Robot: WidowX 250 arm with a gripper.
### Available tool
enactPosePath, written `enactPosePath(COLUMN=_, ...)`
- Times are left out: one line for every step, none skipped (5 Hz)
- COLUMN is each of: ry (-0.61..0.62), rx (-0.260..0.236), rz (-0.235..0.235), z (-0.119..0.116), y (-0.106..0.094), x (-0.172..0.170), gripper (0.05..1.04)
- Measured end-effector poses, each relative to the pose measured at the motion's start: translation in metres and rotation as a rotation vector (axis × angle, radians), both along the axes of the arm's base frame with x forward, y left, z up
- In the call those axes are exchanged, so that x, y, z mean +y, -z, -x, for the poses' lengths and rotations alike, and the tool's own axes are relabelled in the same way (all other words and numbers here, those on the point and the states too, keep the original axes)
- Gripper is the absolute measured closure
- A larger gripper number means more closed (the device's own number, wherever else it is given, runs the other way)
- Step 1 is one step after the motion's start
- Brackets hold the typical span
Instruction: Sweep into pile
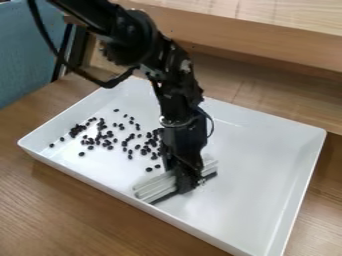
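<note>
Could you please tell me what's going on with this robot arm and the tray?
The black gripper is holding a pale, dark-edged sweeping tool down in the white tray. Small dark beans or pellets lie loosely scattered over the picture's left half of the tray, some close to the arm. They are not yet in one pile.
</note>
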State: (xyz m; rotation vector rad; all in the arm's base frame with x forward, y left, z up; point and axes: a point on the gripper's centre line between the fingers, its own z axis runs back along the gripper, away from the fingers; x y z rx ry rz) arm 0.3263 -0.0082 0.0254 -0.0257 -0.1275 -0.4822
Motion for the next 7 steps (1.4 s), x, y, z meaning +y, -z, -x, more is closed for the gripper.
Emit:
enactPosePath(ry=-0.028, rx=-0.037, rz=0.025, z=-0.006, y=-0.001, x=0.005, gripper=0.684)
enactPosePath(ry=-0.029, rx=-0.049, rz=0.017, z=-0.014, y=0.000, x=0.007, gripper=0.685)
enactPosePath(ry=-0.090, rx=-0.050, rz=-0.026, z=-0.023, y=0.000, x=0.016, gripper=0.685)
enactPosePath(ry=-0.147, rx=-0.049, rz=-0.048, z=-0.031, y=0.000, x=0.024, gripper=0.685)
enactPosePath(ry=-0.194, rx=-0.039, rz=-0.054, z=-0.036, y=0.001, x=0.031, gripper=0.685)
enactPosePath(ry=-0.245, rx=-0.038, rz=-0.058, z=-0.036, y=0.002, x=0.044, gripper=0.685)
enactPosePath(ry=-0.321, rx=-0.033, rz=-0.064, z=-0.032, y=0.003, x=0.071, gripper=0.685)
